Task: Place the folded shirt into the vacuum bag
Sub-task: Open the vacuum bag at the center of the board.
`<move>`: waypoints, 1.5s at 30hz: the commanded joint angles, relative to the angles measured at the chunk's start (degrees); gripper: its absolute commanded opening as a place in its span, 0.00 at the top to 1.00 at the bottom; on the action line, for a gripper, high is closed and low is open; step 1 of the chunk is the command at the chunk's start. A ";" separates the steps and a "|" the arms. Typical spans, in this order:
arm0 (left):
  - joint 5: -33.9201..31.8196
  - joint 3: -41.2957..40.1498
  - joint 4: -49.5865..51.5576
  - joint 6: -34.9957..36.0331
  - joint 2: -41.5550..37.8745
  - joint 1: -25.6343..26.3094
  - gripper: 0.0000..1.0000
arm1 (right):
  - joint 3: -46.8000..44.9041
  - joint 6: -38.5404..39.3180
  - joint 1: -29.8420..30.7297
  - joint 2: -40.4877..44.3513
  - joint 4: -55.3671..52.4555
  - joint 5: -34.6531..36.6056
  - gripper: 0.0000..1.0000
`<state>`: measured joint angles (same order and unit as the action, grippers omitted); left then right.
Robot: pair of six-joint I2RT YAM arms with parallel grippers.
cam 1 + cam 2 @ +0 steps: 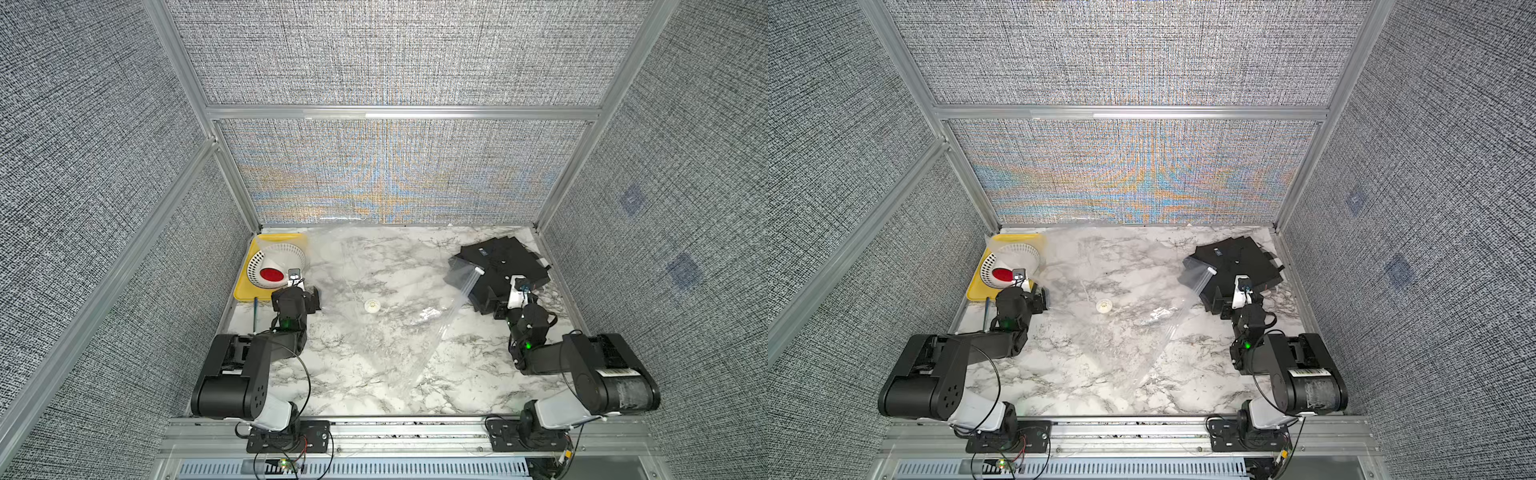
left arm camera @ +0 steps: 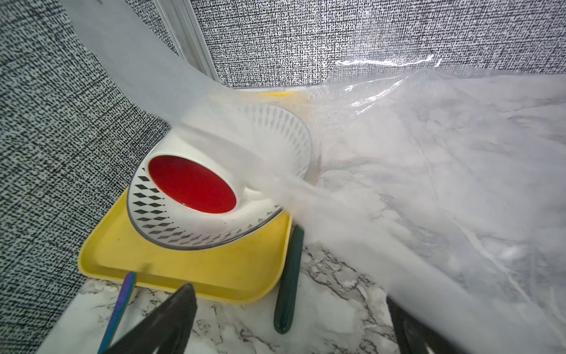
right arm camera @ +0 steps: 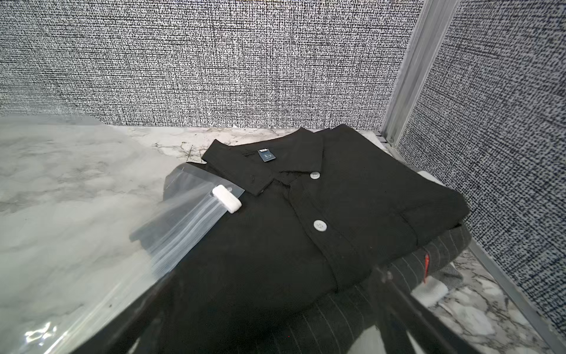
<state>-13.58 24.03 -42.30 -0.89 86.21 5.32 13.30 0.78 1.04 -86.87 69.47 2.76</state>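
The vacuum bag [image 1: 386, 332] lies spread over the middle of the marble table, its round white valve [image 1: 372, 306] [image 1: 1104, 306] facing up. Its zip end with a white slider [image 3: 227, 199] rests on a corner of the folded black shirt [image 1: 505, 259] [image 1: 1239, 259] [image 3: 306, 233] at the back right. My right gripper [image 1: 492, 302] [image 3: 269, 283] is open, and its fingers straddle the near edge of the shirt. My left gripper [image 1: 299, 293] [image 2: 289, 295] is open near the table's left side. The bag film [image 2: 428, 184] drapes over one of its fingers.
A yellow tray [image 1: 243, 293] [image 2: 214, 275] in the back left corner holds a white diamond-patterned bowl [image 1: 286, 253] with a red-lined cup [image 2: 191, 184], partly under the bag. A dark green handle [image 2: 288, 285] and an iridescent utensil [image 1: 255, 313] lie beside the tray. A pinstriped garment [image 3: 428, 269] lies under the shirt.
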 commanded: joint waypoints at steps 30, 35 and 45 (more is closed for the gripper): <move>-1.23 0.17 1.38 0.67 -3.79 0.42 0.00 | 0.11 0.02 0.04 0.19 0.79 0.57 0.01; -6.25 -0.57 11.23 -0.52 -15.56 1.44 0.00 | 6.46 0.08 0.47 7.68 -16.56 0.34 0.01; -5.43 7.61 40.00 -14.09 -39.46 1.45 0.00 | 15.03 -9.85 3.06 29.07 -38.14 -1.24 0.01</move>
<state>-20.95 30.96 -11.29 -8.62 50.37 6.72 25.08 -3.64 3.90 -61.21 41.89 2.48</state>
